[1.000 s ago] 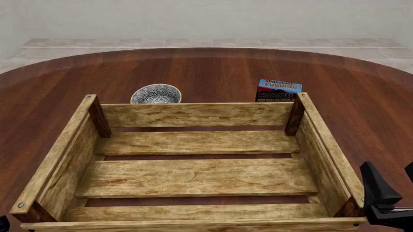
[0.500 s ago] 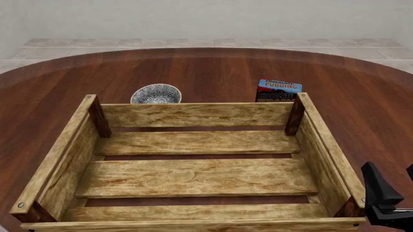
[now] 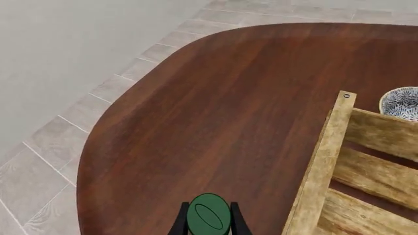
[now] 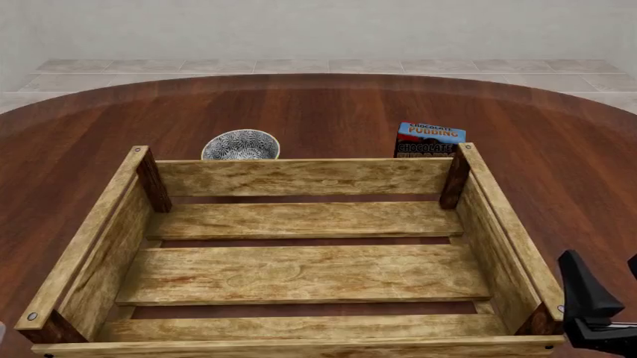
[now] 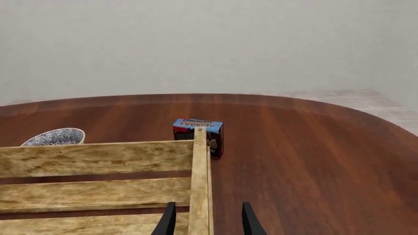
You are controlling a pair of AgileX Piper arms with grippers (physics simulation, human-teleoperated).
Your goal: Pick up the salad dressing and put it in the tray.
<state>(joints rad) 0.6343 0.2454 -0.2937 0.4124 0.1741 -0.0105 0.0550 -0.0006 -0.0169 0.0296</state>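
Observation:
The salad dressing (image 3: 209,220) shows in the left wrist view, as a dark green cap seen from above, just off the tray's left side. My left gripper (image 3: 209,224) is shut on it, with one dark finger touching each side of the cap. The bottle's body is hidden below the cap there. In the front view this gripper is out of the picture, but a pale sliver of the bottle shows at the left edge. The tray (image 4: 303,176) is a large light wooden crate with nothing in it, also in the wrist views as tray (image 3: 320,171) and tray (image 5: 98,157). My right gripper (image 4: 607,282) is open at the tray's near right corner, and in the right wrist view the right gripper (image 5: 205,223) has its fingers either side of the tray's right rail.
A patterned black-and-white bowl (image 4: 240,145) stands behind the tray's far left corner. A blue-and-red chocolate pudding box (image 4: 430,139) stands behind its far right corner. The round wooden table (image 4: 329,104) ends close to the left gripper, with tiled floor (image 3: 58,127) beyond its edge.
In the front view the dark tip at the bottom left corner has gone and a pale sliver shows at the left edge. The right gripper has barely shifted.

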